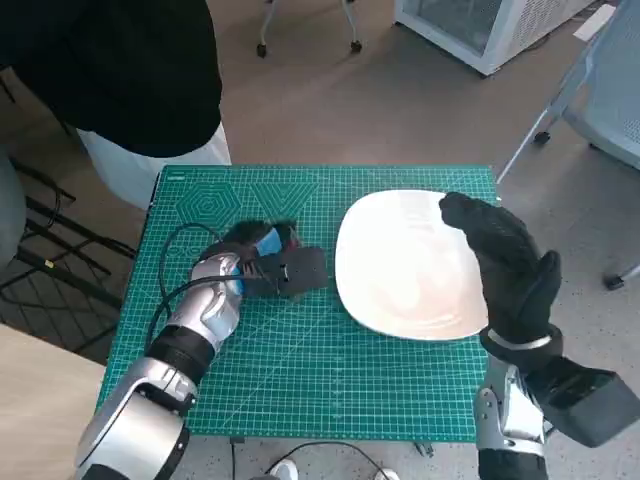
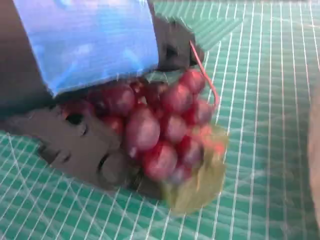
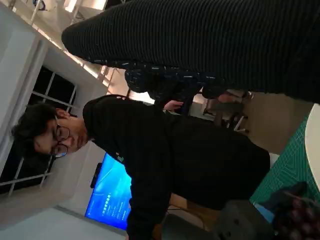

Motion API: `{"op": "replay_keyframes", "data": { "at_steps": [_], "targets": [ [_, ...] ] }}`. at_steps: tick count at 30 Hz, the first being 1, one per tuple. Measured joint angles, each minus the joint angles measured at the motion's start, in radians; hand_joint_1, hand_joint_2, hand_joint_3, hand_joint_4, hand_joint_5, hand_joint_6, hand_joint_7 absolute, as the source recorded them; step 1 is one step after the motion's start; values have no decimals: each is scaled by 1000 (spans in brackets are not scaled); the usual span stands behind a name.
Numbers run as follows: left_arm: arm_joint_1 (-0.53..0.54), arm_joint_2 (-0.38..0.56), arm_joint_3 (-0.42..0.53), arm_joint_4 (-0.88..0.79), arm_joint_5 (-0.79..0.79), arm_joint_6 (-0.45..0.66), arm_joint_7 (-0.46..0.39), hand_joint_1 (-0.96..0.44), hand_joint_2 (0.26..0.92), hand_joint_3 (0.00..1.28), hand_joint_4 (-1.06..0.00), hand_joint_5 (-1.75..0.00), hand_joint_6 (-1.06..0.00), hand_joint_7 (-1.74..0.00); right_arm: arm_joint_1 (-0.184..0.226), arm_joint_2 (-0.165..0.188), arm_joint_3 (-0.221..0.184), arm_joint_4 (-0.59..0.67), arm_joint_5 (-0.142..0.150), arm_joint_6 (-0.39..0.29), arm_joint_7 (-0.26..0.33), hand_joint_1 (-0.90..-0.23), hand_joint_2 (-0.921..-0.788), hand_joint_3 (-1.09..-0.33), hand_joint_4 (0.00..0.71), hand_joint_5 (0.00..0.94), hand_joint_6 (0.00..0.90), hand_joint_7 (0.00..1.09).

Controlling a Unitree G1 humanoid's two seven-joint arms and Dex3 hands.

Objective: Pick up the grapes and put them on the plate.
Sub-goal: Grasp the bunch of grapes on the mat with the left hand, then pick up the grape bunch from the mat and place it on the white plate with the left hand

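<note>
1. Head view first: closest to me, the two pale forearms come up from the near edge of the table [image 1: 300,380], which is covered with a green gridded mat.
2. To the robot's right, the right hand [image 1: 510,265] in its black knitted glove is raised over the near right rim of the white plate [image 1: 400,270]; its fingers lie together and extended, and it holds nothing.
3. To the robot's left, the left hand [image 1: 262,262], blue tape across its back, lies low on the mat just beside the plate's left edge, not touching it.
4. From the left wrist view, the left hand [image 2: 95,100] is wrapped around the grapes [image 2: 165,130], a red bunch with a thin reddish stem and a yellow-green leaf, the black fingers [image 2: 85,150] cupping it from below while the taped back covers it from above. I cannot tell whether the bunch is lifted or resting on the mat.
5. Beyond the far edge of the table stands a person [image 1: 120,70] in a black top, seen more fully in the right wrist view [image 3: 165,155].
</note>
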Motion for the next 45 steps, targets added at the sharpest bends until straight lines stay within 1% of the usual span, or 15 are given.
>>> {"op": "replay_keyframes", "data": {
  "at_steps": [3,4,5,8,9,11,14,17,35,45],
  "targets": [
    [0,3,-14,-5,12,-8,18,361,803,332,-612,-1344,-812,-107,-1,0,0,0,0,0,1,-643,-921,-731,287,0,78,328],
    [0,5,-19,-9,17,-9,21,345,822,309,-601,-1346,-816,-172,-1,-1,0,0,0,0,1,-644,-921,-731,287,0,78,329],
    [0,6,-23,-13,21,-9,22,301,844,283,-586,-1348,-792,-320,-1,-1,0,0,0,0,2,-644,-921,-731,287,0,77,329],
    [1,8,-35,-27,29,-8,25,117,893,218,-546,-1335,-632,-922,-2,-2,0,0,0,0,4,-644,-921,-731,287,0,76,332],
    [2,9,-37,-32,30,-7,25,81,902,207,-537,-1333,-598,-1042,-3,-2,0,1,0,0,5,-644,-921,-731,287,0,75,332],
    [4,11,-41,-41,33,-3,24,41,912,194,-525,-1367,-575,-1124,-4,-3,-1,2,0,0,7,-644,-921,-731,287,0,74,334],
    [7,13,-45,-51,34,1,24,18,918,183,-512,-1468,-592,-1060,-7,-4,-3,6,0,0,9,-644,-921,-731,287,0,73,336],
    [8,15,-49,-55,34,4,22,10,920,177,-513,-1500,-598,-1033,-9,-6,-3,9,1,0,10,-644,-921,-731,287,0,72,338],
    [9,19,-47,-55,26,8,11,3,921,187,-479,-1543,-604,-1031,-38,-8,-9,37,0,-4,17,-644,-921,-735,288,1,66,351],
    [28,36,-43,-109,24,22,2,5,921,192,-467,-1565,-610,-1013,-41,-8,-10,43,0,-9,19,-644,-921,-736,288,0,61,358]
  ]
}}
